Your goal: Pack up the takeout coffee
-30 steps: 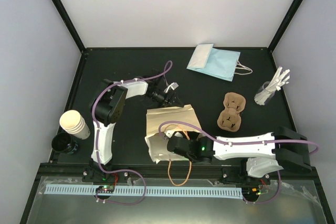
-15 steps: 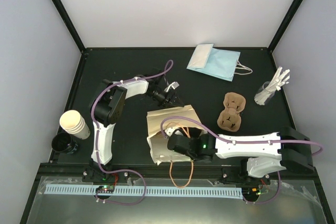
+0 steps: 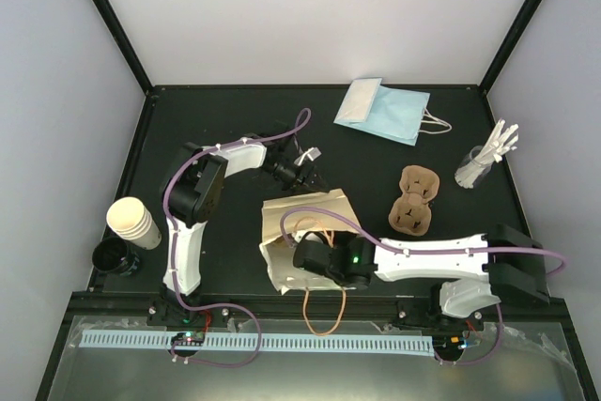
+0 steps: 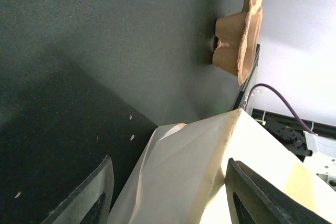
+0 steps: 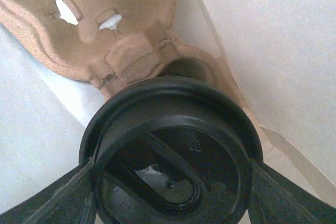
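Top view, right gripper: down in the mouth of the bag. The coffee cup is hidden under it from up here.
Top view, left gripper: at the bag's far edge.
Top view, carrier: right of the bag, well apart from it.
Left wrist, hold: the bag's folded corner lies between the wide-open fingers and touches only the right one, so this doesn't look like a pinch.
Right wrist, coffee cup: inside the bag, its black lid filling the view, with a finger pressed on either side of the rim. It's clamped.
Right wrist, beyond the lid: a pulp carrier shape sits against the bag's pale wall.
Handling: probably light. The paper wall is soft and would crush under a hard squeeze, and the lid is smooth plastic that could pop off.
Where to hold: the stiff lid rim, as now, looks the safest band.
Pointing: the lid faces the wrist and the base points deeper into the bag.
Long axis: it runs straight away from the camera. I cannot tell how far it tilts.
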Controlling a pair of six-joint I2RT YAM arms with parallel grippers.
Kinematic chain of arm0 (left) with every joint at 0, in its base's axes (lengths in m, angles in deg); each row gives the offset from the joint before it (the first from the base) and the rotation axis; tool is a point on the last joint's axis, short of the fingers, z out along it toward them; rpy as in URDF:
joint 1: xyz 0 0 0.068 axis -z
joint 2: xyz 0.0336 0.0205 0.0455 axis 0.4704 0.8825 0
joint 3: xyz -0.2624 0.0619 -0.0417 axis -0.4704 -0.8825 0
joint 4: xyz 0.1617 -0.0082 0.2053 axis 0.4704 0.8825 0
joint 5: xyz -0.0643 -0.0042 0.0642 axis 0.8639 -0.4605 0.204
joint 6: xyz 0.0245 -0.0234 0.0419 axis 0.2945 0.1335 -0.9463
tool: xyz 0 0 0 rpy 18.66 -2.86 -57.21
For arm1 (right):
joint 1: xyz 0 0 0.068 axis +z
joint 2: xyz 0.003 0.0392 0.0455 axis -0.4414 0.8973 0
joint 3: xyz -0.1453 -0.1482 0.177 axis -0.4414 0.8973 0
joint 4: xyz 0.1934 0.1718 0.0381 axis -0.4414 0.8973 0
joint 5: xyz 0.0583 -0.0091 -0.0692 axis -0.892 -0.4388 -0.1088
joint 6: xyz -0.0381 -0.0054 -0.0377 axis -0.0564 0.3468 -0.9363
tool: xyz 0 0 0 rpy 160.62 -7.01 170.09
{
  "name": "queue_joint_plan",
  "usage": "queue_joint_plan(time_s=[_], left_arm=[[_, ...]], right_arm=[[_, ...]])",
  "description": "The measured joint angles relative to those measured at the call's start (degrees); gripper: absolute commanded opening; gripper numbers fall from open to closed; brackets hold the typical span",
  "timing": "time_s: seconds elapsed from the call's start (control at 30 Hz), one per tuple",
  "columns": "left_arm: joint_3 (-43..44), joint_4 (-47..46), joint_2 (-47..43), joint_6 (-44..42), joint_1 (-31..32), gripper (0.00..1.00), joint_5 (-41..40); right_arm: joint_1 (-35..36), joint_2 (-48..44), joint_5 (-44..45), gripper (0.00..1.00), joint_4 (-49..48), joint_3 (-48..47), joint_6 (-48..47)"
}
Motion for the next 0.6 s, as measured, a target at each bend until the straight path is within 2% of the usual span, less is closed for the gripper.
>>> queue_joint_plan(time_s=[0.6], left_arm=[[-0.37, 0.2, -1.81, -0.5, -0.33, 0.53, -0.48]], right_arm=[[-3.67, 5.29, -2.78, 0.59, 2.01, -6.14, 1.36]])
